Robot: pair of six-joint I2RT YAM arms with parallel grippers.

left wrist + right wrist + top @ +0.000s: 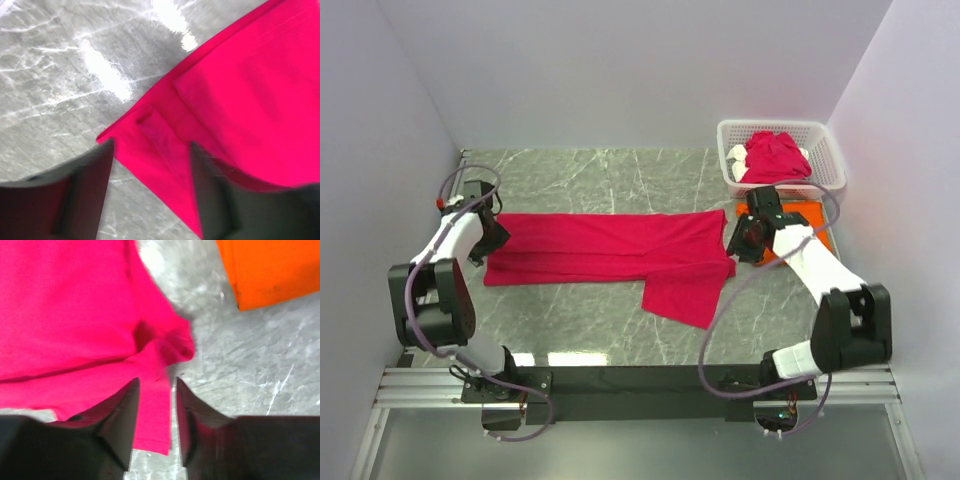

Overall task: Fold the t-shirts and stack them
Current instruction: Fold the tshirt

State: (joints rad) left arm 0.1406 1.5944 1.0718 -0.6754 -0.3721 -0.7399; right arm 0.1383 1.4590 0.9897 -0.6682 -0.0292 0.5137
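We see the left gripper point(150, 150) and right gripper point(156, 385) with jaws apart, clamping nothing, at opposite ends of the crimson t-shirt point(610, 250), which lies part-folded on the table point(580, 180); the orange t-shirt point(812, 215) looks folded, and the basket point(825, 150) holds another shirt point(775, 155) to do.

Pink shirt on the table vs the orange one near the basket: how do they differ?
Colour: the pink shirt is crimson, the orange shirt bright orange. Pose: the pink shirt lies stretched long, one sleeve sticking out; the orange shirt is a compact folded rectangle. Footprint: the pink shirt covers far more table than the orange shirt. Both lie flat on the table.
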